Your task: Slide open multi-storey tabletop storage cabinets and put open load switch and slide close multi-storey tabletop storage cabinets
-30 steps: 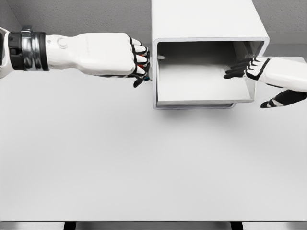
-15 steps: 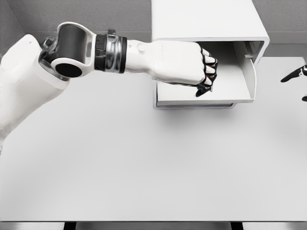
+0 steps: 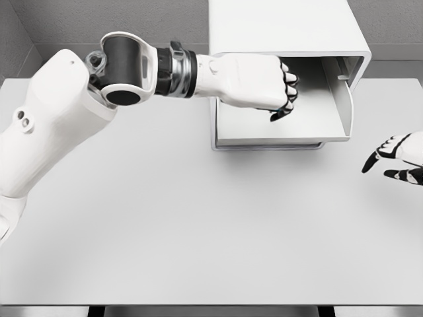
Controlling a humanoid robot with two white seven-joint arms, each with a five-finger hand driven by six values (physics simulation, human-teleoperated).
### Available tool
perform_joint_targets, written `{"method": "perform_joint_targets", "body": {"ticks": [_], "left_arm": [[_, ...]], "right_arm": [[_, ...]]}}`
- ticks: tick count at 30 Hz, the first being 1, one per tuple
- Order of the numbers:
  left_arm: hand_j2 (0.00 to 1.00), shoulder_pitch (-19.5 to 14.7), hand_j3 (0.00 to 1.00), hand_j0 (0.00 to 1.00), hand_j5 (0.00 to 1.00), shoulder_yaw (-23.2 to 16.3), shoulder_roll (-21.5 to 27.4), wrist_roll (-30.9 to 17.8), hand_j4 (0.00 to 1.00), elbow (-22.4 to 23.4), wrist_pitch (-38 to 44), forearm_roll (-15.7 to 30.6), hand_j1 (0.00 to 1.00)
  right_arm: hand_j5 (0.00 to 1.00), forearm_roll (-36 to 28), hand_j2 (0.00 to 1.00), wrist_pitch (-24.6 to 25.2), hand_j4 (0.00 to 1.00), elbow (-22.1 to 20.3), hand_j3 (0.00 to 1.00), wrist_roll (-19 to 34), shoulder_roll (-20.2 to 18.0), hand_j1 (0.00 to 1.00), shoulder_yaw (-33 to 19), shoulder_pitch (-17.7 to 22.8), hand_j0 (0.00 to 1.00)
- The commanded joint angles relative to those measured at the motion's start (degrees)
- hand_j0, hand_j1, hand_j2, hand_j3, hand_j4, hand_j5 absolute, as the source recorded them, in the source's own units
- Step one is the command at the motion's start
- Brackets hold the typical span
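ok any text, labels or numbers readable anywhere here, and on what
None can be read.
The cabinet and its open drawer are plain white.
The left hand, over the drawer, and the right hand, at the right edge, carry no markings.
The table is blank.

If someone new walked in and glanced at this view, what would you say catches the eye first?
Most striking is the left arm reaching across from the left edge, its left hand curled into a fist over the pulled-out drawer of the white cabinet at the top centre. Whether the fist holds anything cannot be told. The right hand shows at the right edge over the white table, fingers spread and holding nothing.
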Motion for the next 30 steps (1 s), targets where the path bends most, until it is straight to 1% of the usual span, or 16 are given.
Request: {"method": "perform_joint_targets", "body": {"ticks": [1,4,5,7,8,9,10,11,15,17,21,23,25,27,30], "left_arm": [[0.36,0.0,0.36,0.36,0.36,0.16,-0.08,0.04,0.36,1.49,0.2,-1.08,0.36],[0.36,0.18,0.36,0.36,0.36,0.25,-0.51,0.04,0.36,3.51,0.2,-1.16,0.36],[0.37,0.18,0.37,0.37,0.37,0.25,-0.86,0.04,0.37,3.6,0.2,-1.87,0.37],[0.45,0.26,0.45,0.45,0.45,0.16,-1.31,0.04,0.45,4.48,0.2,-1.95,0.45],[0.49,0.26,0.49,0.49,0.49,0.16,-1.31,0.04,0.49,4.92,0.2,-1.95,0.49],[0.57,0.26,0.57,0.57,0.57,0.16,-1.31,0.04,0.57,5.01,0.2,-1.95,0.57],[0.68,0.26,0.68,0.68,0.68,0.16,-1.31,0.04,0.68,5.01,0.2,-1.95,0.68],[0.75,0.26,0.75,0.75,0.75,0.16,-1.31,0.04,0.75,5.01,0.2,-1.95,0.75],[0.94,0.26,0.94,0.94,0.94,0.25,-1.31,0.04,0.94,5.01,0.2,-1.78,0.94],[0.97,0.35,0.97,0.97,0.97,0.25,-1.22,0.04,0.97,5.01,0.2,-1.69,0.97],[0.97,0.35,0.97,0.97,0.97,0.78,-1.31,0.04,0.97,5.01,0.2,-1.69,0.97],[0.97,0.18,0.97,0.97,0.97,1.13,-1.31,0.04,0.97,5.01,0.2,-1.69,0.97],[0.97,-0.09,0.97,0.97,0.97,1.31,-1.48,0.04,0.97,4.92,0.2,-1.34,0.97],[0.99,-0.18,0.99,0.99,0.99,1.83,-1.92,0.04,0.99,4.65,0.2,-1.25,0.99],[1.0,-0.18,1.0,1.0,1.0,1.92,-2.89,0.04,1.0,4.57,0.2,-1.16,1.0]], "right_arm": [[0.56,0.6,0.56,0.17,0.56,-1.3,0.56,-0.02,-0.02,0.56,0.11,0.09,0.56],[0.56,0.6,0.56,0.17,0.56,-1.83,0.56,-0.02,-0.02,0.56,0.11,0.26,0.56],[0.56,0.6,0.56,0.17,0.56,-2.44,0.56,-0.02,-0.02,0.56,0.2,0.7,0.56],[0.56,0.6,0.56,0.17,0.56,-2.97,0.56,-0.02,-0.02,0.56,0.2,1.32,0.56],[0.56,0.6,0.56,0.17,0.56,-3.15,0.56,-0.02,-0.02,0.56,0.11,1.32,0.56],[0.56,0.6,0.56,0.17,0.56,-3.24,0.56,-0.02,-0.02,0.56,0.2,1.32,0.56],[0.56,0.6,0.56,0.17,0.56,-3.24,0.56,-0.02,-0.02,0.56,0.2,1.41,0.56],[0.56,0.6,0.56,0.17,0.56,-3.24,0.56,-0.02,-0.02,0.56,0.11,1.41,0.56],[0.56,0.6,0.56,0.17,0.56,-3.41,0.56,-0.02,-0.02,0.56,0.11,1.41,0.56],[0.56,0.6,0.56,0.17,0.56,-3.41,0.56,-0.02,-0.02,0.56,0.11,1.32,0.56],[0.56,0.6,0.56,0.17,0.56,-3.41,0.56,-0.02,-0.02,0.56,0.11,1.41,0.56],[0.56,0.6,0.56,0.17,0.56,-4.03,0.56,-0.02,-0.11,0.56,1.43,1.32,0.56],[0.56,0.51,0.56,0.17,0.56,-4.03,0.56,-0.02,-0.19,0.56,1.52,1.23,0.56],[0.56,0.51,0.56,0.17,0.56,-4.03,0.56,-0.02,-0.11,0.56,3.54,0.71,0.56],[0.56,0.51,0.56,0.17,0.56,-4.03,0.56,-0.02,0.07,0.56,3.98,0.53,0.56]]}}
